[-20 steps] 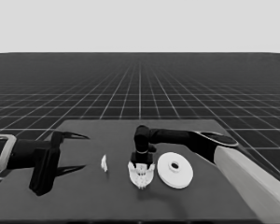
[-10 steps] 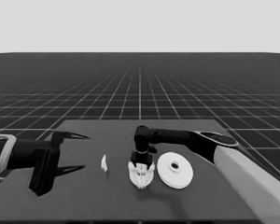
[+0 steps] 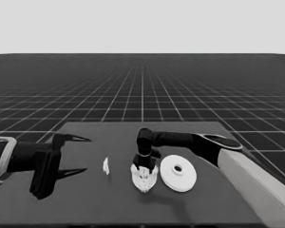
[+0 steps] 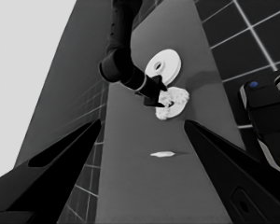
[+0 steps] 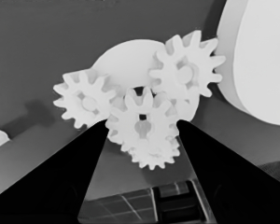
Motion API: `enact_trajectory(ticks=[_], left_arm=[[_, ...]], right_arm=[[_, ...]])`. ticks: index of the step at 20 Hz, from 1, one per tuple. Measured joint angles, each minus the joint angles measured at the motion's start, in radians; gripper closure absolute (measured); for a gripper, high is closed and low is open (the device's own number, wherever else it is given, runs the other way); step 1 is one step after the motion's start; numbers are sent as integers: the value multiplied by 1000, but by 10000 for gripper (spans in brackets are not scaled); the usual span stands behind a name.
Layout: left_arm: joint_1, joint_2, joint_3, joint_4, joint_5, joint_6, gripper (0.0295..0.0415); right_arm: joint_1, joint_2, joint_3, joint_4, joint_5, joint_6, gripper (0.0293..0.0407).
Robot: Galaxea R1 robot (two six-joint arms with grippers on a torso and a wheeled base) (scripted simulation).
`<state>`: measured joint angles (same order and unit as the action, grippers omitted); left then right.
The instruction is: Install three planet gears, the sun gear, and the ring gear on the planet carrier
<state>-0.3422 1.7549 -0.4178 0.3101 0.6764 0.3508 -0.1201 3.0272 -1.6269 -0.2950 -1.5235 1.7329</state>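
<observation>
Three gears sit on the smaller round part, near the table's front edge around mid-length; we see a fourth in the middle, above them, not yet meshed. Right gripper hangs directly over them, jaws narrowly open, flanking the middle gear; we can't tell if the fingers touch it. Larger round part lies flat just beside the stack, toward the table's right end, not on it. Thin white piece lies apart, toward the left end. Left gripper is parked over the table's left end, jaws wide, holding nothing.
</observation>
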Motion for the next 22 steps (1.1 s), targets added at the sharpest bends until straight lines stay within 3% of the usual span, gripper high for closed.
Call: enact_trajectory(ticks=[22], left_arm=[[0, 0, 0, 0, 0, 0, 326]], right_arm=[[-1, 0, 0, 0, 0, 230, 390]])
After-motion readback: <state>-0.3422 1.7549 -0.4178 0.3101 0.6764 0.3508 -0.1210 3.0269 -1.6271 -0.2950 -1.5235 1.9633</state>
